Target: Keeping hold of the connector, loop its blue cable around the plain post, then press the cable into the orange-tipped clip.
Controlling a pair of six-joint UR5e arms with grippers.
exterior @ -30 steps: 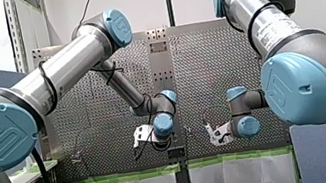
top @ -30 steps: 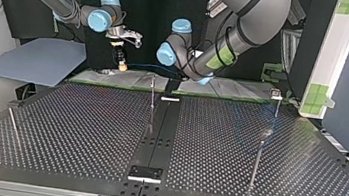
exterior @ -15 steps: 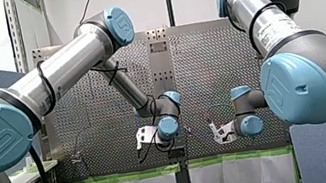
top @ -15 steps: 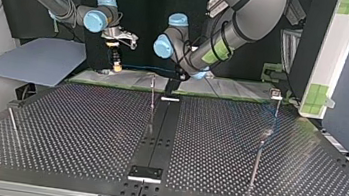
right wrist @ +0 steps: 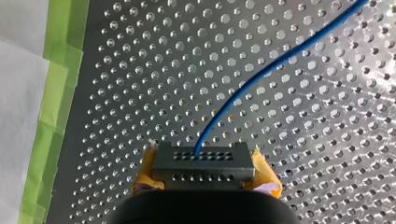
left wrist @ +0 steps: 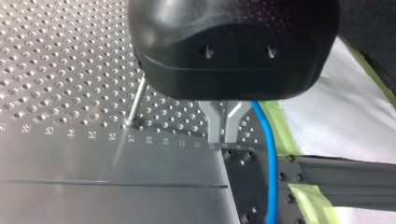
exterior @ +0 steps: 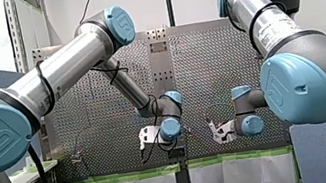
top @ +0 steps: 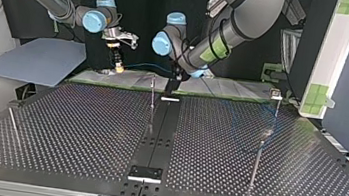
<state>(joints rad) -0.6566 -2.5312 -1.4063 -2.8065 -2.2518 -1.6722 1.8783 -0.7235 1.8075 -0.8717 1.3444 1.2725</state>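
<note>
Right wrist view told it plain: right gripper (right wrist: 204, 173) was clamped on the grey connector (right wrist: 204, 162), yellow pads (right wrist: 267, 181) pinching it from both sides. The blue cable (right wrist: 261, 74) left the connector's far face and ran off diagonally over the perforated table (right wrist: 140, 70). Green tape (right wrist: 60, 70) edged the table beside it.

Top view: plain post (top: 153, 82) stood upright near the table's edge on the arms' side, approx mid-width. Right gripper w/ connector hung to the post's left in that view, well apart from it and clear of the table. Cable stretched across from there, crossing over or behind the post's tip, couldn't tell which, to the left gripper (top: 170, 85) just at the post's right.

Left wrist view: left gripper's metal fingers (left wrist: 218, 130) were closed tip to tip, nothing visible btwn them. Cable ran just beside the fingers, on the side away from the post; couldn't tell if it touched them. Post stood near the fingers' other side, apart from them.
</note>
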